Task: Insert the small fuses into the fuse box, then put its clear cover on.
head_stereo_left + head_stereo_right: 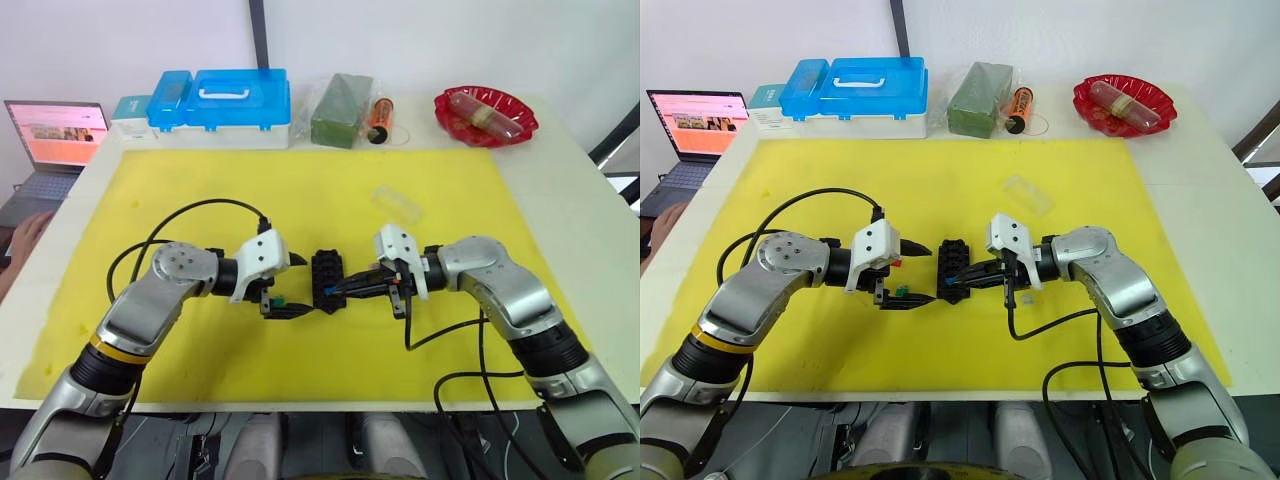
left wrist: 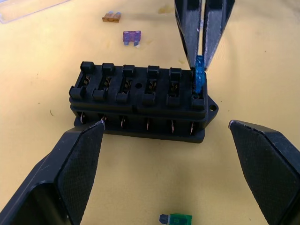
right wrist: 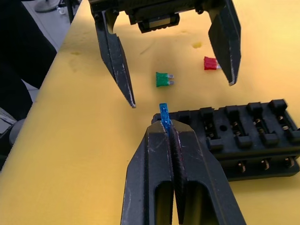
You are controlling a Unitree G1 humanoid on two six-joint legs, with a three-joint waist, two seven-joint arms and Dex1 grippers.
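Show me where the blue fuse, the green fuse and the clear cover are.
blue fuse [image 2: 199, 77]: left wrist view, on its translucent body above the corner slot.
green fuse [image 3: 162, 79]: right wrist view, on its green body.
clear cover [image 1: 397, 205]: left eye view, on its flat top.

Fuse box, loose fuses and clear cover on the yellow mat

The black fuse box [image 2: 140, 103] lies flat near the middle of the mat, a single row of open slots facing up, metal contacts showing along its side. A blue fuse [image 2: 199, 77] stands upright at the corner slot at one end, pinched between two black fingers, its blades at the slot's mouth. A green fuse [image 3: 163, 79] lies flat on the mat just beside the box, with a red fuse [image 3: 210, 63] a little further off. A purple fuse [image 2: 131, 37] and an orange fuse [image 2: 111, 17] lie loose on the box's other side. The clear cover [image 1: 397, 204] rests on the mat beyond the box, apart from it.
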